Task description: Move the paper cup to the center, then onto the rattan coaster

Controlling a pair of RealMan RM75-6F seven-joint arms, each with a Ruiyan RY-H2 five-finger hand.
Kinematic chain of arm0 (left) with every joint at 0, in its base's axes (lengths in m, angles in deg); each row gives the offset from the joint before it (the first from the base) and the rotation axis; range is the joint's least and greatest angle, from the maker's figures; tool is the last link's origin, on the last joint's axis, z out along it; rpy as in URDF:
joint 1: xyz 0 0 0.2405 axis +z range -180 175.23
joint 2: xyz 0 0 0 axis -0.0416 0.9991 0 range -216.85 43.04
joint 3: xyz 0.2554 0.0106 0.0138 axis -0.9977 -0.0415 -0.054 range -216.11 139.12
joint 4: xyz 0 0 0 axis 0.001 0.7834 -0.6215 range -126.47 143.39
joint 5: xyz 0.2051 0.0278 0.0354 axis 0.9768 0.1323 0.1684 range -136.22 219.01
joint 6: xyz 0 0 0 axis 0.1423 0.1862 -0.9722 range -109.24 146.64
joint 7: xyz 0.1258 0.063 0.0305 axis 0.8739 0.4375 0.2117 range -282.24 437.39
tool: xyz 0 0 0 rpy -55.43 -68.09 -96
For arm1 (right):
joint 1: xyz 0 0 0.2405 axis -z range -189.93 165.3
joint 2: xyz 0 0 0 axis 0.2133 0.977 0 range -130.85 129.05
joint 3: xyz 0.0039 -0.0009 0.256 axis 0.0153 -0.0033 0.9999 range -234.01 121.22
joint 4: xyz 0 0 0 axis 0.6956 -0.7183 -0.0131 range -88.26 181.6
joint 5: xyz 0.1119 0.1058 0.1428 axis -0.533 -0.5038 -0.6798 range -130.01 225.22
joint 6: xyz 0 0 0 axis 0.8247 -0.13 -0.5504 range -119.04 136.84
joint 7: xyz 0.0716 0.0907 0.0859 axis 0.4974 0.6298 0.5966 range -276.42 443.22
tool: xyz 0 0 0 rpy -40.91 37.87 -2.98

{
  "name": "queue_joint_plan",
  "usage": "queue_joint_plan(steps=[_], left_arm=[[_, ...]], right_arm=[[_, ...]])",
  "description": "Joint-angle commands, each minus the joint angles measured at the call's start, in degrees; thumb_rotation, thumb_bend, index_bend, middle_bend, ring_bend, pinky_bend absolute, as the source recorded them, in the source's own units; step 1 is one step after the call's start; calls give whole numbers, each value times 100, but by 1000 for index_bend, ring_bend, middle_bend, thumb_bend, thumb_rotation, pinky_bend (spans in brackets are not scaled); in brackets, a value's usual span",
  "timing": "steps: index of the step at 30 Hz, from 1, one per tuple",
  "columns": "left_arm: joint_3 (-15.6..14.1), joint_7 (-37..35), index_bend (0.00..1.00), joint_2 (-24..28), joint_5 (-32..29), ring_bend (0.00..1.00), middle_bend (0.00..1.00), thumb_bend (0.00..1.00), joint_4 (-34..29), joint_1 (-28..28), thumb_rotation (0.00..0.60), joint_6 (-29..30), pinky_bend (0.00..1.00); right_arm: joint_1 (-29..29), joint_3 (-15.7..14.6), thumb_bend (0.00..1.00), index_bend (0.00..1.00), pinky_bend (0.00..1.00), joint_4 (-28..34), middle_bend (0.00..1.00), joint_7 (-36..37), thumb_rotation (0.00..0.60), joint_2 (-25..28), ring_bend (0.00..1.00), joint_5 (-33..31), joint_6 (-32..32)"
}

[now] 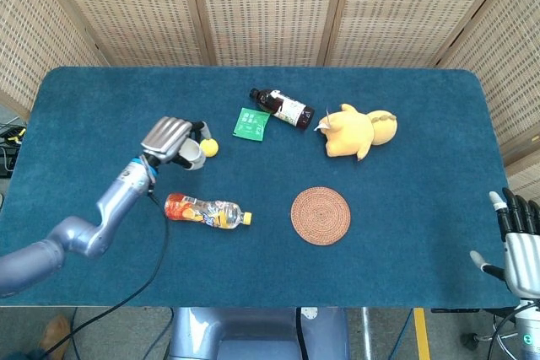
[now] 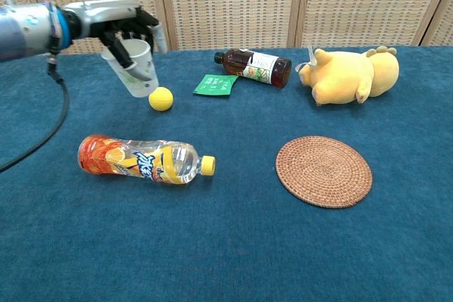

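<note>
My left hand (image 1: pixel 169 137) (image 2: pixel 122 22) grips the white paper cup (image 2: pixel 133 68) (image 1: pixel 190 154) and carries it above the table, tilted, close to the yellow ball (image 2: pixel 161 98) (image 1: pixel 208 147). The round rattan coaster (image 1: pixel 321 216) (image 2: pixel 323 171) lies bare at the centre right of the blue cloth. At the lower right edge of the head view my right hand (image 1: pixel 521 239) hangs off the table with fingers apart and nothing in it; the chest view does not show it.
An orange drink bottle (image 1: pixel 206 210) (image 2: pixel 144 159) lies on its side below the cup. A dark bottle (image 1: pixel 283 108) (image 2: pixel 253 66), a green packet (image 1: pixel 250 123) (image 2: pixel 216 84) and a yellow plush toy (image 1: pixel 359 131) (image 2: pixel 348 74) lie further back. Woven screens stand behind the table.
</note>
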Motion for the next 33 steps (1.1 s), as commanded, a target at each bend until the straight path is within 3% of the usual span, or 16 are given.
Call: queue_joint_plan(steps=[1,12,18,21,23,25,30,33], left_arm=[[113,394,430,-477,-412,474,532,93,232,-415,600,-362,449],[-44,855,429,-1074,-698,460,525,93,680,-752,600,-503,449],[-140,957,421,-1240,-799,388,486,93,875,-797,600,-559,448],[-167,964,285,-1283,-823,232,323,54,917,-793,600,-542,405],[-208,961,104,-1279,-824,103,166,11,921,-788,600,-575,344],[-221,931,17,-1236,-836,38,80,0,867,-779,600,-615,322],[-160,735,0,-874,-860,0,0,0,411,-667,600,-580,242],[-113,604,0,-483,-748,0,0,0,-35,-510,600,-359,118]], right_arm=[[16,30,0,53,0,-29,0,43,600,16,0,-70,-2],[75,48,0,55,0,-92,0,198,600,74,0,-181,-27],[91,41,0,57,0,-78,0,210,600,88,0,-167,-53],[87,38,0,57,0,-71,0,201,600,89,0,-160,-50],[84,35,0,56,0,-61,0,189,600,89,0,-145,-54],[82,33,0,56,0,-55,0,185,600,90,0,-135,-58],[83,27,0,56,0,-48,0,184,600,92,0,-121,-63],[87,19,0,57,0,-36,0,183,600,96,0,-100,-75]])
